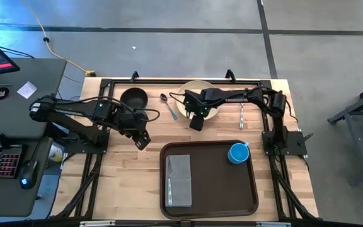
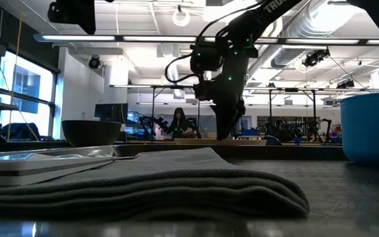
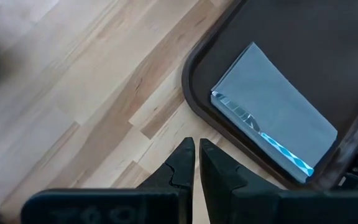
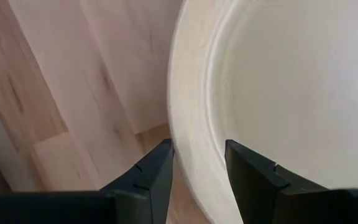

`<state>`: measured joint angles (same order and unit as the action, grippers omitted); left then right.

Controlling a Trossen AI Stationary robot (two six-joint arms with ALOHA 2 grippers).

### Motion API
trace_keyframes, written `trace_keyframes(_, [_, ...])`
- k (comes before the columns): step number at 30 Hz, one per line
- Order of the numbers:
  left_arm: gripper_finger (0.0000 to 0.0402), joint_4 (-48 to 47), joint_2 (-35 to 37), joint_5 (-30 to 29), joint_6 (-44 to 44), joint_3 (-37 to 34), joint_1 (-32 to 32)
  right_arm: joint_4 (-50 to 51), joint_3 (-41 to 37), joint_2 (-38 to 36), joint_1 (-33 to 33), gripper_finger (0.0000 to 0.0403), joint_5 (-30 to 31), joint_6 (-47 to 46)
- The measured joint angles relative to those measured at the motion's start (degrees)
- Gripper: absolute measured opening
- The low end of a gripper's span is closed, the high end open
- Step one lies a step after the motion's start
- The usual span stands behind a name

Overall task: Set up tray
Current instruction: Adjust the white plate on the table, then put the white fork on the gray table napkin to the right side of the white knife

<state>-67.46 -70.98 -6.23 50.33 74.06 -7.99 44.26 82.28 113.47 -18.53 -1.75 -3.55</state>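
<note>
R gripper (image 4: 196, 163) fingers spread w/ the cream plate (image 4: 278, 93) rim between them, spoon (image 1: 169, 106) and black bowl (image 1: 133, 98) off to its side, L gripper (image 1: 143, 141) nearly shut, empty, beside the tray (image 1: 210, 200) holding grey napkin (image 1: 179, 180) + blue cup (image 1: 237, 152).

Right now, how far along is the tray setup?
Done: napkin with a utensil on it and blue cup sit on the tray. In hand: the right pincer, open, straddles the plate rim. Left: plate, black bowl, spoon, fork.
</note>
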Motion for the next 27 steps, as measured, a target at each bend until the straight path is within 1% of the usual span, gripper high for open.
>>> trace_keyframes(5, [0.006, 0.0, 0.0, 0.2, 0.5, 0.0, 0.0, 1.7, 0.0, -0.1, -0.6, 0.0138, -0.8, 0.6])
trace_keyframes(9, [0.006, 0.0, 0.0, 1.0, 1.1, 0.0, 0.0, 9.7, 0.2, -1.7, -1.8, 0.0138, -0.1, -2.8])
trace_keyframes(12, [0.006, 0.0, 0.0, 1.0, 1.2, 0.0, 0.0, 16.1, 0.2, -4.4, -3.7, 0.0138, -0.7, -5.2])
trace_keyframes(15, [0.006, 0.0, 0.0, 0.8, 1.2, 0.0, 0.0, 19.2, -1.4, -8.2, -6.7, 0.0137, -0.7, -8.5])
trace_keyframes(17, [0.006, 0.0, 0.0, 0.3, 1.3, 0.0, 0.0, 19.4, -4.3, -11.1, -9.5, 0.0135, -0.3, -11.7])
trace_keyframes(19, [0.006, 0.0, 0.0, -0.3, 1.7, 0.0, 0.0, 18.4, -8.9, -14.4, -12.9, 0.013, -0.4, -15.7])
trace_keyframes(24, [0.006, 0.4, 0.0, -0.8, 2.7, 0.0, 0.0, 12.7, -23.3, -22.6, -20.9, 0.0117, -2.7, -26.1])
trace_keyframes(27, [0.006, 0.5, 0.0, -0.9, 2.6, 0.0, 0.0, 10.6, -29.1, -26.5, -23.6, 0.0113, -0.8, -29.9])
